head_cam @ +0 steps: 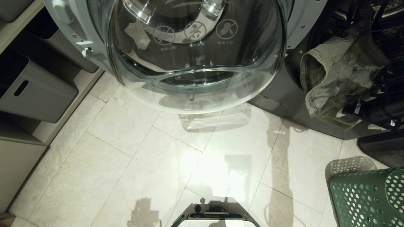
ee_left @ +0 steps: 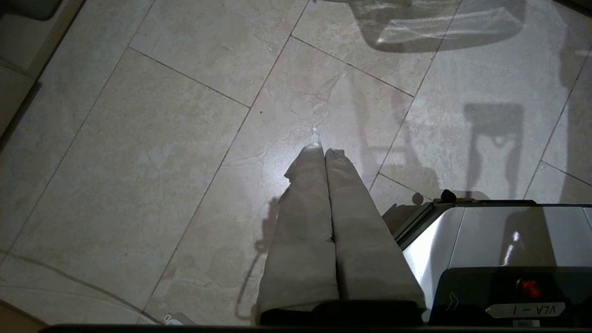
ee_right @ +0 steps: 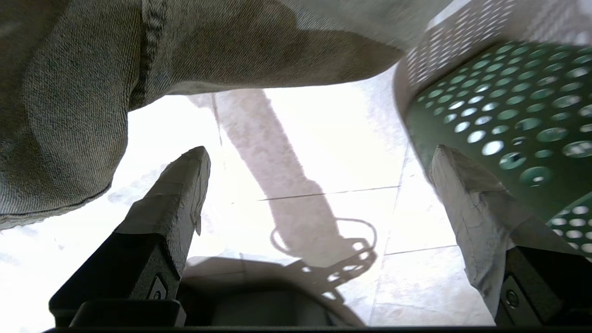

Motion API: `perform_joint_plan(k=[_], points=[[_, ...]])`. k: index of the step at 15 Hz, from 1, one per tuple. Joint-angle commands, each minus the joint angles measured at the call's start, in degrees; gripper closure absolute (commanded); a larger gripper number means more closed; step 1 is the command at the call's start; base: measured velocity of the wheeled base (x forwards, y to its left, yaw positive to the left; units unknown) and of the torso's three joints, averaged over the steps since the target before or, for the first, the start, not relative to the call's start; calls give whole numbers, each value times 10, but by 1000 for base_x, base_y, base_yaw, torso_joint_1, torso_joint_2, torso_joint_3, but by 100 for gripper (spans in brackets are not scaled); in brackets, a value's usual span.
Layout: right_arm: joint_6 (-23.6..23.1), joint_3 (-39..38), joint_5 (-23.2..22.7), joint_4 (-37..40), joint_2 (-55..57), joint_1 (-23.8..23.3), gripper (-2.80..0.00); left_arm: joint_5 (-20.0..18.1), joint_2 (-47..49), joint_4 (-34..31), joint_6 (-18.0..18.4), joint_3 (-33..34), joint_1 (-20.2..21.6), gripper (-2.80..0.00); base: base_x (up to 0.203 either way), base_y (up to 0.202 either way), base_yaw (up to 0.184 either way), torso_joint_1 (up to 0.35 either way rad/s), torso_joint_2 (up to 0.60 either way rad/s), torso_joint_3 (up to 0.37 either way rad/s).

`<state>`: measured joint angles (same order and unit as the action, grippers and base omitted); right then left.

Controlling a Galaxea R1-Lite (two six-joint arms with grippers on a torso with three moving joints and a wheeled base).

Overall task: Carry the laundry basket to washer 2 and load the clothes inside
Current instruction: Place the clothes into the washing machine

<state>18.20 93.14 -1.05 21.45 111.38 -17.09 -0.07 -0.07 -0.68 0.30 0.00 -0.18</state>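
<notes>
Head view, left to right: grey plastic storage bins (head_cam: 34,91) sit in a pale shelf unit at the left edge, then the round glass washer door (head_cam: 195,53) stands swung open over the pale stone-tile floor (head_cam: 132,151). To its right, a faded olive denim garment (head_cam: 334,78) drapes over the lip of the dark washer drum opening (head_cam: 363,28), part of it hanging down the machine's front. The black right arm (head_cam: 378,107) reaches in from the right edge, just beside the hanging cloth. In the lower right corner the green perforated plastic laundry basket (head_cam: 369,195) stands on the floor, near the washer.

In the left wrist view the left gripper (ee_left: 323,152) points down at bare tiles beside the robot's silver base (ee_left: 485,231), its two taped fingers pressed together with nothing between them.

In the right wrist view the right gripper (ee_right: 319,159) has its fingers (ee_right: 178,194) spread wide and empty; the denim garment (ee_right: 115,92) hangs just beyond them without touching, and the basket wall (ee_right: 508,106) shows behind one fingertip.
</notes>
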Motion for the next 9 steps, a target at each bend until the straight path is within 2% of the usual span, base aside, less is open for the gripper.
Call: perform_joint_plan(k=[1, 6, 9], points=[[11, 0, -18, -5, 18, 0, -280, 0, -1, 0, 0, 1, 0, 0, 0, 0, 0, 0, 0, 0], [28, 39, -100, -105, 74, 0, -280, 0, -1, 0, 0, 1, 0, 0, 0, 0, 0, 0, 0, 0], [28, 52, -112, -118, 91, 0, -280, 0, -1, 0, 0, 1, 0, 0, 0, 0, 0, 0, 0, 0]])
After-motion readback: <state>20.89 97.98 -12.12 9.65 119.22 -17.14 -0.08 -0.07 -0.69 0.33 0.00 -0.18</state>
